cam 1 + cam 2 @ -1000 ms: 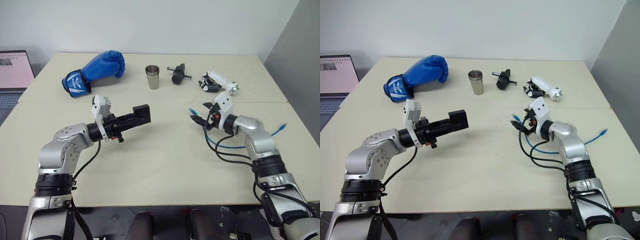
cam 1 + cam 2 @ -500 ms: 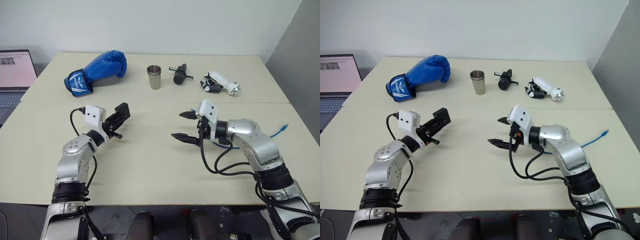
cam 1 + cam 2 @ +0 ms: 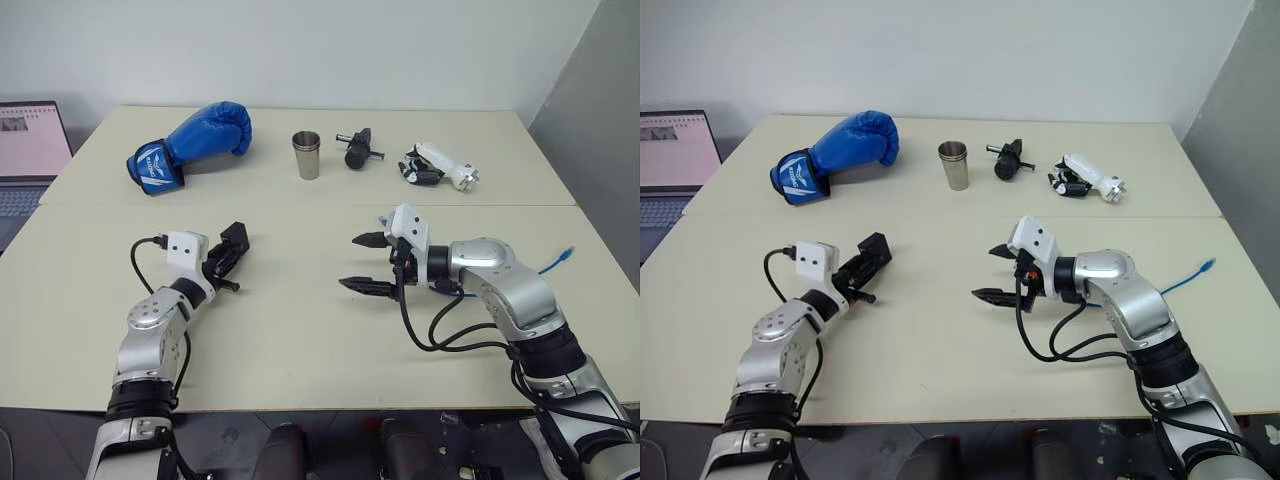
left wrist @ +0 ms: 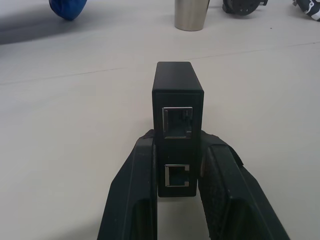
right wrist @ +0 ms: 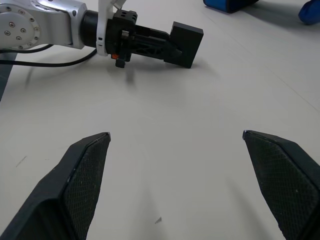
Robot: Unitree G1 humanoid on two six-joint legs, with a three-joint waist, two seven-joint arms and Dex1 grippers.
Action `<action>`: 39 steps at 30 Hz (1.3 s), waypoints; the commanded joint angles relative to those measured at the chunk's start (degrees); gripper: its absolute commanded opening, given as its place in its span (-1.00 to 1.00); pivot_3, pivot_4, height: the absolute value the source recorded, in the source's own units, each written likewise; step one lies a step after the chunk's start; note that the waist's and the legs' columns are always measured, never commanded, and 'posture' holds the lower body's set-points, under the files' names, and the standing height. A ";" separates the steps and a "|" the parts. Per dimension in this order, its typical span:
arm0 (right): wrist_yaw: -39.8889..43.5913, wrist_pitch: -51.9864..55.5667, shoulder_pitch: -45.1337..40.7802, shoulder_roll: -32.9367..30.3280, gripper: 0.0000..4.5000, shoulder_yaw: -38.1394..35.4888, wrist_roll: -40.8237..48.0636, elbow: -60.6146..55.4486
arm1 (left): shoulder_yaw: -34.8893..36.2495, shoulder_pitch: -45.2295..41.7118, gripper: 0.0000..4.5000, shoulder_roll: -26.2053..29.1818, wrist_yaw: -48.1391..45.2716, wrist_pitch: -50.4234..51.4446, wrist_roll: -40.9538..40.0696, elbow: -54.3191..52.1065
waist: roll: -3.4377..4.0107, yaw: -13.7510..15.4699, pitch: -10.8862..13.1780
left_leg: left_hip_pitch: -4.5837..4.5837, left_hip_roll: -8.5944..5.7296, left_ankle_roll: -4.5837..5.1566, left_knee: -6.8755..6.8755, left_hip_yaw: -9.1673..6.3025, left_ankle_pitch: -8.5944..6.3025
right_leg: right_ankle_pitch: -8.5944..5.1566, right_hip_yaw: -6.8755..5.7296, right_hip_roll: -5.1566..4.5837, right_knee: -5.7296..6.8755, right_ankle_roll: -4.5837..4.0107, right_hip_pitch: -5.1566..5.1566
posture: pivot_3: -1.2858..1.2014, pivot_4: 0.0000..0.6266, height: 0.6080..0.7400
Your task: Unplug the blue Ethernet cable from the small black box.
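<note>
My left gripper (image 3: pixel 228 251) is shut on the small black box (image 3: pixel 235 238), low at the tabletop on the left. In the left wrist view the box (image 4: pixel 177 95) stands between the fingers (image 4: pixel 134 190), and both of its sockets are empty. My right gripper (image 3: pixel 350 262) stands open near the table's middle, pointing toward the box, with nothing between its fingers (image 5: pixel 85 170). The right wrist view also takes in the box (image 5: pixel 186 42). The blue Ethernet cable (image 3: pixel 553 265) lies on the table behind my right forearm, mostly hidden, with one plug end near the right edge.
Along the back of the table (image 3: pixel 300 330) lie a blue boxing glove (image 3: pixel 195 140), a metal cup (image 3: pixel 306 153), a black cylindrical tool (image 3: pixel 355 148) and a white-and-black gadget (image 3: pixel 438 165). A laptop (image 3: pixel 25 150) stands off the table's left side.
My left arm brought the box down and to the left, close to the tabletop. My right gripper swung left toward the table's middle, away from the blue cable's plug.
</note>
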 commanded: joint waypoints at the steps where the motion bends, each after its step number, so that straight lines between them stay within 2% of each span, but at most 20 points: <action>1: 0.66 0.07 -1.08 -0.28 1.00 -0.85 1.26 -2.61 | 0.80 1.18 -0.18 -0.29 -0.07 1.77 -0.95 -1.15 | 0.00 0.00 0.00 | 0.00 0.00 0.00 0.00 0.00 0.00 | 0.00 0.01 0.00 0.00 0.00 0.00 | 0.03 -0.52 1.00; 14: 0.73 -0.10 -1.26 -0.31 1.00 -0.70 1.10 -2.67 | 1.30 1.77 0.96 -0.59 1.04 3.22 -1.29 -3.65 | 0.00 0.07 0.00 | -0.01 -0.01 0.00 0.01 -0.05 0.00 | 0.00 -0.03 0.00 0.00 0.00 0.02 | 0.03 -0.52 1.00; 25: 1.13 -0.74 -1.79 -0.12 1.00 -0.44 0.85 -1.76 | 2.99 1.95 0.99 -1.65 2.78 7.24 -4.05 -8.97 | 0.00 0.09 0.00 | -0.01 -0.01 0.00 0.01 -0.08 0.00 | 0.00 -0.04 0.00 0.00 0.00 0.02 | 0.03 -0.52 1.00; 39: 1.68 -0.87 -1.60 -0.49 1.00 -0.35 0.46 -1.72 | 3.38 0.24 0.99 -0.88 2.56 6.91 -4.45 -7.30 | 0.00 0.10 0.00 | -0.01 -0.01 0.00 0.01 -0.08 0.00 | 0.00 -0.05 0.00 0.00 0.00 0.02 | 0.03 -0.52 1.00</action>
